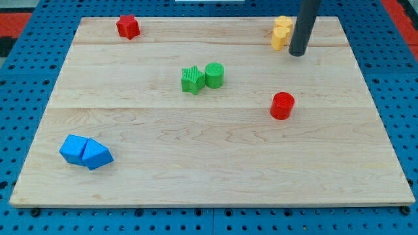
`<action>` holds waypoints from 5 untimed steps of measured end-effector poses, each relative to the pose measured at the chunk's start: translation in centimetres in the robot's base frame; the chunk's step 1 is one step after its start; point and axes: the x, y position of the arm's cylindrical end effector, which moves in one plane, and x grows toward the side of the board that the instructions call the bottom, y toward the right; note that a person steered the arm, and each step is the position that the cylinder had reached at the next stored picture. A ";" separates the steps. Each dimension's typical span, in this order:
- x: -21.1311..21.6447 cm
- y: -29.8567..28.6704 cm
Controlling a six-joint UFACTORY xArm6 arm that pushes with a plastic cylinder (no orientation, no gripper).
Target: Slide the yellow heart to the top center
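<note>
Two yellow blocks stand touching at the view's top right: one [283, 23] nearer the top edge and one [279, 38] just below it. The lower one is the heart. My tip [298, 52] rests on the board just right of the lower yellow block, close to it, slightly lower in the view. The dark rod rises from the tip out of the view's top.
A red star [128, 27] sits at the top left. A green star [191, 79] and a green cylinder [214, 74] touch near the centre. A red cylinder [282, 106] stands right of centre. Two blue blocks [85, 152] lie together at the bottom left.
</note>
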 end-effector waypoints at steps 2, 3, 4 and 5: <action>-2.3 3.0; -3.7 -2.7; -6.1 -11.5; -6.3 -13.9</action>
